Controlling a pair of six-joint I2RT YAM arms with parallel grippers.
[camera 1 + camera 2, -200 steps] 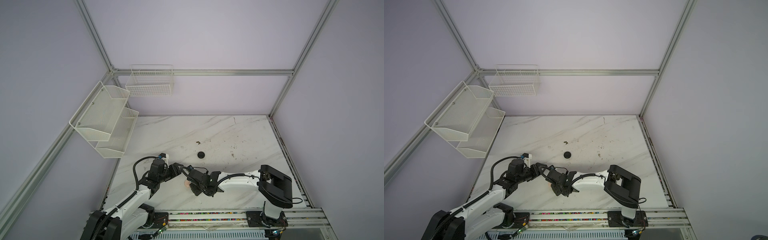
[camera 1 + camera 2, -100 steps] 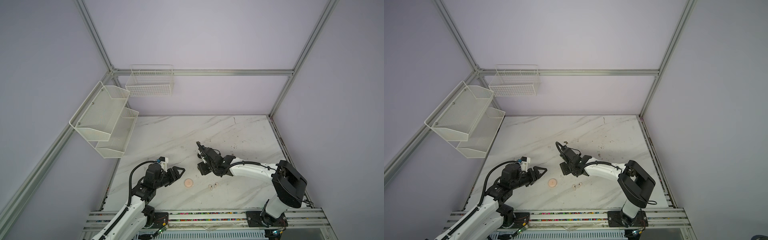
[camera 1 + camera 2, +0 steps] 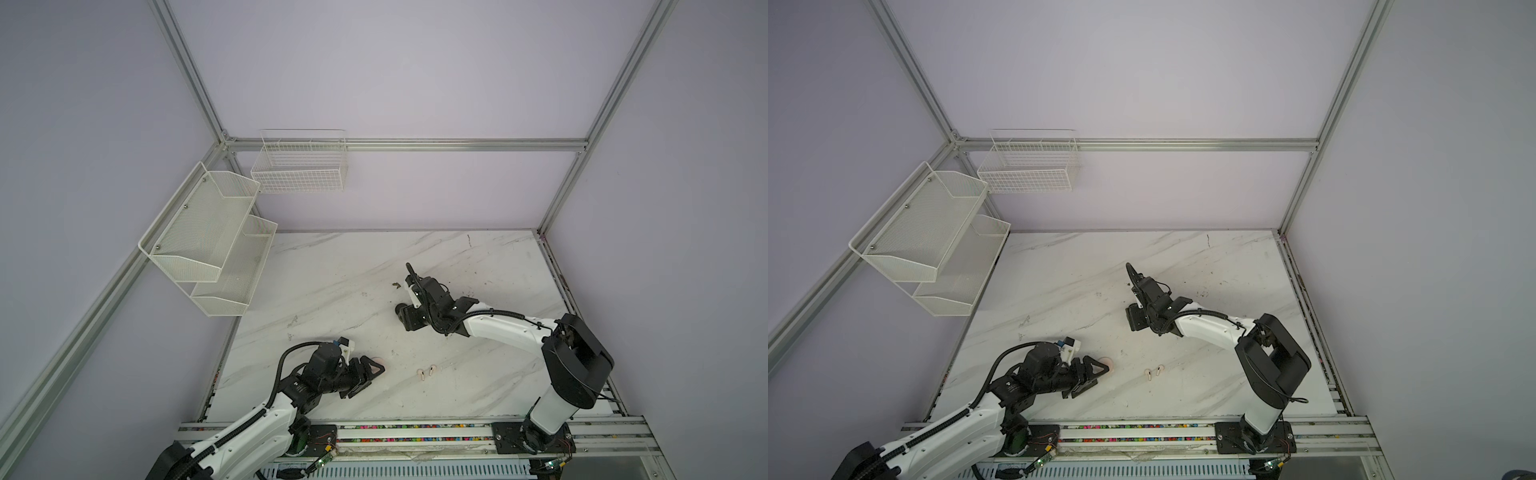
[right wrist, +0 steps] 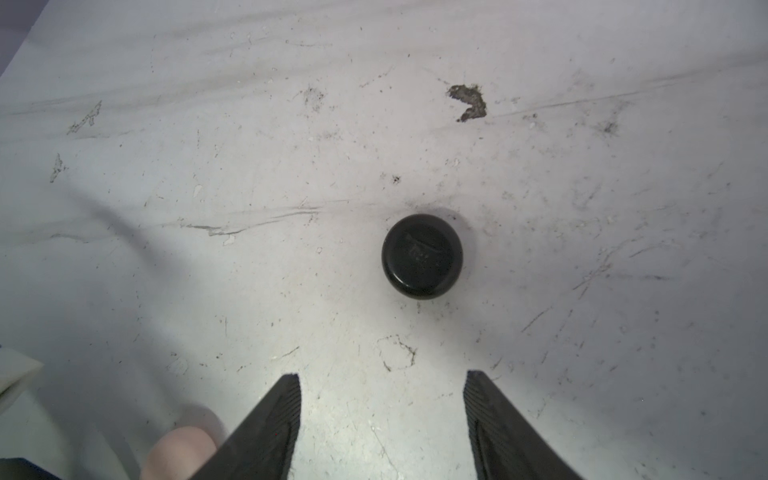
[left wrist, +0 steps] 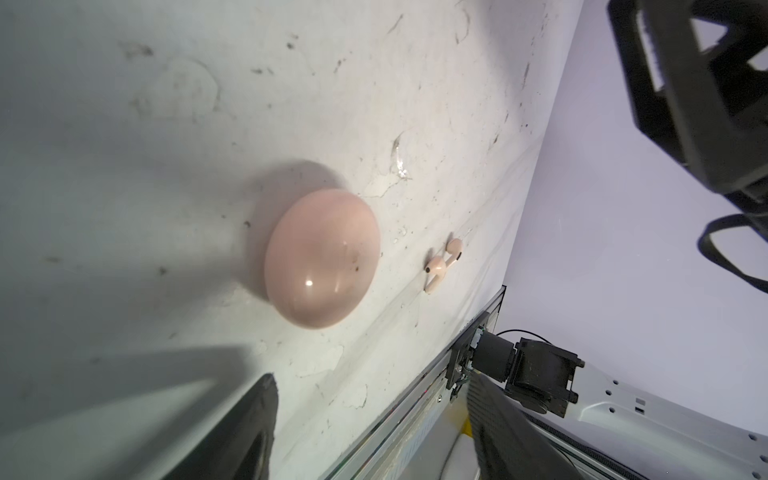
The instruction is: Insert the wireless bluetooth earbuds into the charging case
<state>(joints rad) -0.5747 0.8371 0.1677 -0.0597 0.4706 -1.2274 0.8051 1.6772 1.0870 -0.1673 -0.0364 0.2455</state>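
Observation:
Two pale pink earbuds (image 3: 427,372) lie side by side on the marble table (image 3: 353,270) near its front, also in the left wrist view (image 5: 440,266). The closed pink charging case (image 5: 322,257) lies left of them, partly hidden in both top views (image 3: 1108,363). My left gripper (image 3: 373,376) is open, low beside this case, holding nothing (image 5: 371,378). A closed black case (image 4: 422,255) lies at mid-table (image 3: 400,309). My right gripper (image 3: 410,321) hovers open just short of it, empty (image 4: 381,376).
Two white mesh shelves (image 3: 208,245) and a wire basket (image 3: 299,166) hang on the back left walls. A rail (image 3: 415,428) runs along the table's front edge. The right arm's elbow (image 3: 577,361) rises at the front right. A dark chip (image 4: 469,102) marks the tabletop.
My right gripper left the front of the table, opened, and swung back to the black case. The two pink earbuds came into view where it was. My left gripper drew back, then returned beside the pink case.

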